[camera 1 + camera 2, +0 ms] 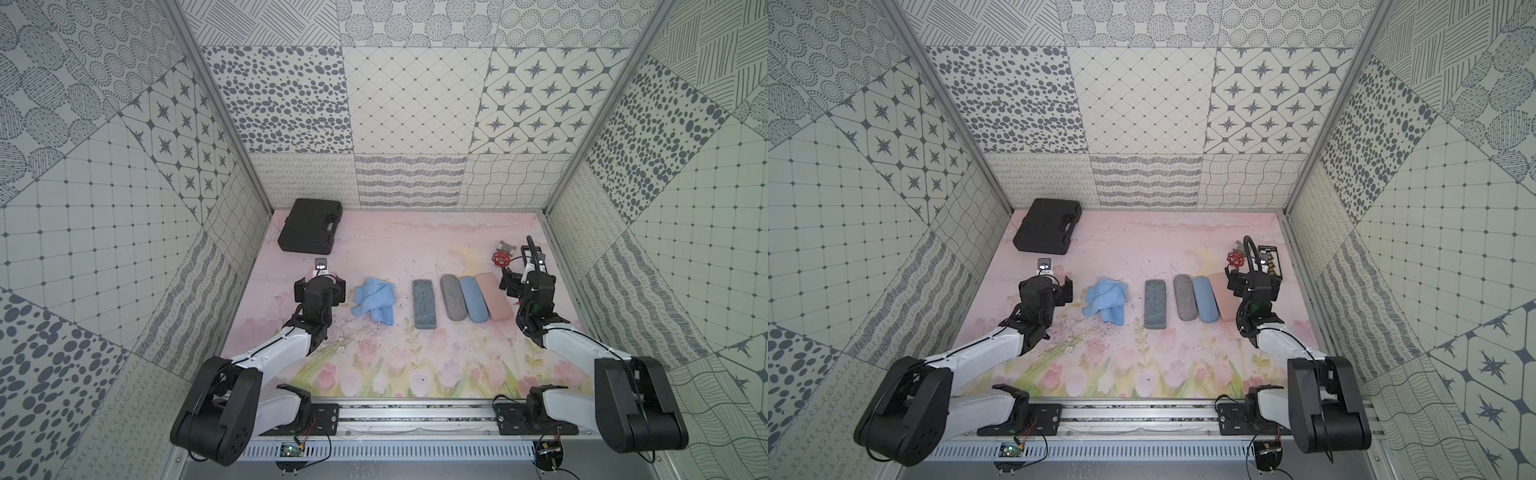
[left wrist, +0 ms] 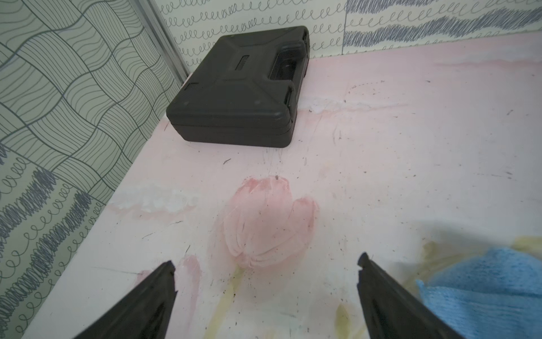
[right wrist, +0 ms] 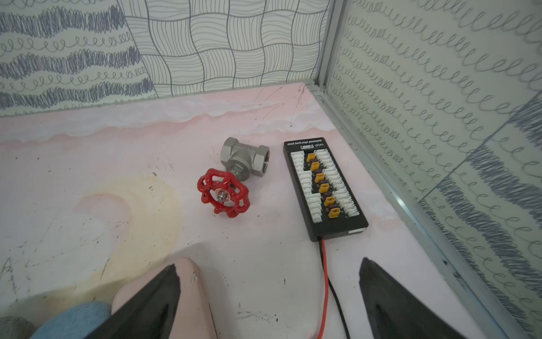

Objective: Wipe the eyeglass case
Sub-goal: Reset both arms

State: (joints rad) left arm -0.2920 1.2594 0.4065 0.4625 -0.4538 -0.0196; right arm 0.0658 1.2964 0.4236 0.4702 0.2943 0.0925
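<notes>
Terry-textured blue cloth [image 1: 374, 300], felt-like grey case [image 1: 454, 297], matt plastic toolbox [image 1: 309, 226].

Light was bright, even and diffuse, falling from above, and the tabletop [image 1: 395, 249] looked matt and evenly lit in both top views. Shadows were soft: a thin dark band under the black case [image 2: 234, 88], a pale grey patch beside the blue cloth [image 2: 484, 293], and another around the end of the pink eyeglass case [image 3: 193, 281]. Both top views were slightly soft, with the walls splayed by the wide lens. In the wrist views the left gripper [image 2: 267, 261] and right gripper [image 3: 268, 264] sat near the lens, dark and a little blurred.
</notes>
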